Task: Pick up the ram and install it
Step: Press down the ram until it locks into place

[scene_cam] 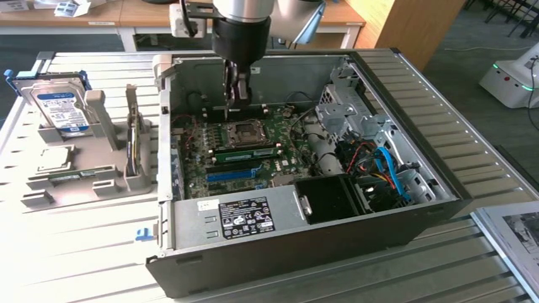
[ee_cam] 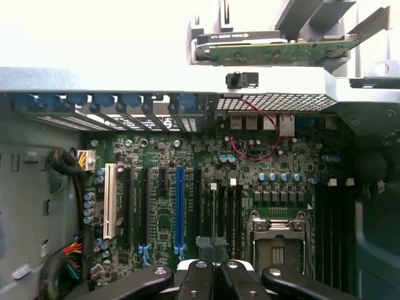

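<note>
Case: large black-and-grey metal computer case (scene_cam: 421, 126) on its side on the slatted white table (scene_cam: 84, 265), side panel off – leaves the green motherboard (scene_cam: 202, 158) facing up for work from above.
Ram: long thin green circuit-board stick (scene_cam: 244, 151) on edge in a slot just beside the square metal processor socket (scene_cam: 247, 131), running along the socket's near side in the exterior view; judged to sit in its slot, though how deep cannot be told.
Parts stand: grey plastic holder (scene_cam: 139, 183) just outside the case on the exterior view's left, with a blue-labelled metal hard drive (scene_cam: 63, 107) propped upright, a square silver processor chip (scene_cam: 52, 158) lying flat and another green stick (scene_cam: 74, 175) resting in a groove – each part kept in its own seat, likely for easy, repeatable pickup.
Arm: reaches straight down into the case; black two-fingered gripper (scene_cam: 238, 101) vertical above the board near the socket, lined up in the wrist view with the memory slots beside the socket (ee_cam: 275, 237).
Fingers: black fingers (ee_cam: 197, 275) drawn fully together, no gap left between the pads; whether anything thin is pinched there cannot be told.
Contact: tips well above the memory slots; touching nothing.
Stage: judged late – a stick stands in the board under a closed gripper.
</note>
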Robot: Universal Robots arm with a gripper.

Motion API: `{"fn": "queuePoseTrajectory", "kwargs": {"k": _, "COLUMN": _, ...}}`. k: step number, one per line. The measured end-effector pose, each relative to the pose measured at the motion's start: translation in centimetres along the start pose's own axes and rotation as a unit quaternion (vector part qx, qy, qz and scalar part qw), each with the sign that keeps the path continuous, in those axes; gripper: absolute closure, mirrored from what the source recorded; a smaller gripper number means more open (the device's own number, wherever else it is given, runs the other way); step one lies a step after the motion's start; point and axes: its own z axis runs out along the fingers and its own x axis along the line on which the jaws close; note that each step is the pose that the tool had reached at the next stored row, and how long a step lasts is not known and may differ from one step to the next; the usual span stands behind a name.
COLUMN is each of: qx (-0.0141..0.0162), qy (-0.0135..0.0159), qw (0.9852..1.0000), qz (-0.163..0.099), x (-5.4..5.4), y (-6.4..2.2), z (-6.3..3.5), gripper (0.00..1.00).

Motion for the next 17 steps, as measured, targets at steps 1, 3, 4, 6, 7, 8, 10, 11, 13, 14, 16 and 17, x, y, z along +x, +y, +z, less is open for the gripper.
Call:
{"fn": "queuePoseTrajectory", "kwargs": {"k": 1, "qx": 0.0, "qy": 0.0004, "qw": 1.0, "qz": 0.0, "x": 0.0, "y": 0.01, "z": -0.22, "gripper": 0.9}}
{"fn": "queuePoseTrajectory", "kwargs": {"k": 3, "qx": -0.0001, "qy": 0.0013, "qw": 1.0, "qz": 0.0, "x": 0.0, "y": 0.04, "z": -0.65, "gripper": 0.9}}
{"fn": "queuePoseTrajectory", "kwargs": {"k": 4, "qx": -0.0001, "qy": 0.0017, "qw": 1.0, "qz": 0.0, "x": 0.0, "y": 0.05, "z": -0.86, "gripper": 0.9}}
{"fn": "queuePoseTrajectory", "kwargs": {"k": 6, "qx": -0.0001, "qy": 0.0025, "qw": 1.0, "qz": 0.0, "x": 0.0, "y": 0.07, "z": -1.25, "gripper": 0.9}}
{"fn": "queuePoseTrajectory", "kwargs": {"k": 7, "qx": -0.0001, "qy": 0.003, "qw": 1.0, "qz": 0.0, "x": 0.0, "y": 0.08, "z": -1.44, "gripper": 0.9}}
{"fn": "queuePoseTrajectory", "kwargs": {"k": 8, "qx": -0.0001, "qy": 0.0034, "qw": 1.0, "qz": 0.0, "x": 0.0, "y": 0.09, "z": -1.62, "gripper": 0.9}}
{"fn": "queuePoseTrajectory", "kwargs": {"k": 10, "qx": -0.0001, "qy": 0.0042, "qw": 1.0, "qz": 0.0, "x": 0.0, "y": 0.11, "z": -1.84, "gripper": 0.9}}
{"fn": "queuePoseTrajectory", "kwargs": {"k": 11, "qx": 0.0, "qy": 0.0042, "qw": 1.0, "qz": 0.0, "x": 0.0, "y": 0.11, "z": -1.86, "gripper": 0.9}}
{"fn": "queuePoseTrajectory", "kwargs": {"k": 13, "qx": 0.0, "qy": 0.0042, "qw": 1.0, "qz": 0.0, "x": 0.0, "y": 0.11, "z": -1.86, "gripper": 0.9}}
{"fn": "queuePoseTrajectory", "kwargs": {"k": 14, "qx": 0.0, "qy": 0.0042, "qw": 1.0, "qz": 0.0, "x": 0.0, "y": 0.11, "z": -1.86, "gripper": 0.9}}
{"fn": "queuePoseTrajectory", "kwargs": {"k": 16, "qx": 0.0008, "qy": 0.0044, "qw": 1.0, "qz": 0.0, "x": 0.0, "y": 0.18, "z": -1.87, "gripper": 0.9}}
{"fn": "queuePoseTrajectory", "kwargs": {"k": 17, "qx": 0.0025, "qy": 0.0044, "qw": 1.0, "qz": 0.0, "x": 0.0, "y": 0.25, "z": -1.87, "gripper": 0.9}}
